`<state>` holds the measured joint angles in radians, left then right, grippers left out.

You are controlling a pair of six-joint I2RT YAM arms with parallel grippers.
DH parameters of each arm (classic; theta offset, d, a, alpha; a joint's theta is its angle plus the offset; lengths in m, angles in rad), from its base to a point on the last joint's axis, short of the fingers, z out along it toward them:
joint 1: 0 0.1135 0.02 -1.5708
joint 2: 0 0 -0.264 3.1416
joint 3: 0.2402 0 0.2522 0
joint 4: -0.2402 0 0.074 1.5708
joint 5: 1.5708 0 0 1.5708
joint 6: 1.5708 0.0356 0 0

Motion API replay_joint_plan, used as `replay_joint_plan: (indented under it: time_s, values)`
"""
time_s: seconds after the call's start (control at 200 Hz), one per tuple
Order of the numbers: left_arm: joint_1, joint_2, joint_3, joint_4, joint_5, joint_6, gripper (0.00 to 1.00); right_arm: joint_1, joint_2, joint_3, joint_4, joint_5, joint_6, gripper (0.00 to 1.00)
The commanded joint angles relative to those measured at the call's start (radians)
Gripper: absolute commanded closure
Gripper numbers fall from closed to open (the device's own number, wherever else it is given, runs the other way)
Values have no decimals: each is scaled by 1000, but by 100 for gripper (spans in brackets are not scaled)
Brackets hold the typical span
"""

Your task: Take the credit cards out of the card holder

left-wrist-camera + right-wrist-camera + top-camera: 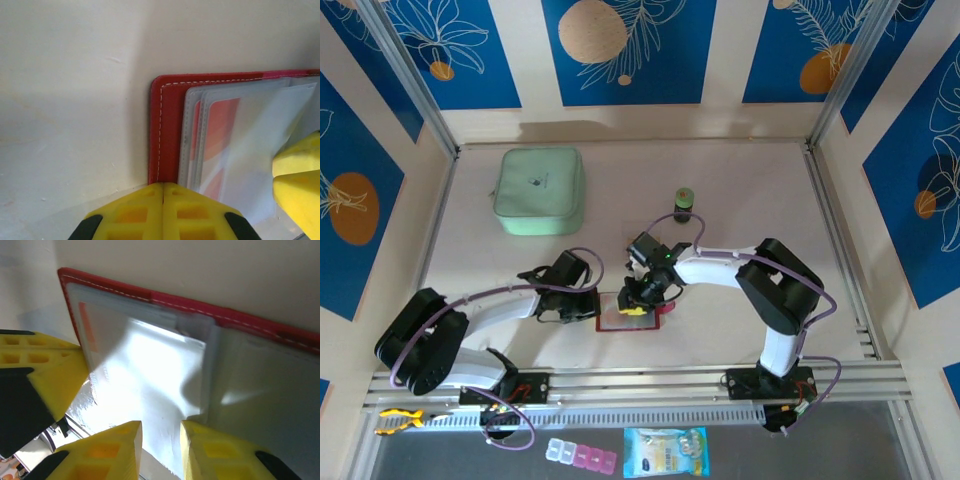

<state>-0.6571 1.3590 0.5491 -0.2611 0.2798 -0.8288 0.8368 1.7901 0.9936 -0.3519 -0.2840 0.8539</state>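
Now my left gripper is pressed together, its tips just at the red stitched edge of the card holder, which lies open on the table between my arms. My right gripper stands slightly apart over the clear sleeves. An orange credit card sits sleeved. Bare table surrounds the holder's outer edges.

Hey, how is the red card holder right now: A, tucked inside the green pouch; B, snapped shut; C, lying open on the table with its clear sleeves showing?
C: the card holder lies open on the table, clear sleeves exposed, an orange card showing inside.
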Motion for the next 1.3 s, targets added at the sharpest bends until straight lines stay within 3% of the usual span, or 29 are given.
replay_joint_plan:
  time_s: [0.0,0.275,0.395,0.735,1.295]
  values:
    - [-4,2,8,-46,-51,20,95,-11,-24,-27,-23,3,-11,72]
    - [-4,-70,37,-29,-31,-7,90,-15,-17,-47,13,-17,-6,73]
    - [-3,-89,21,72,44,-55,86,-18,-23,-58,27,-22,-4,74]
    - [-22,9,39,145,117,-88,73,-35,-33,-94,79,-46,11,74]
    - [-56,43,92,135,133,-94,78,-40,-113,-109,68,-20,16,73]
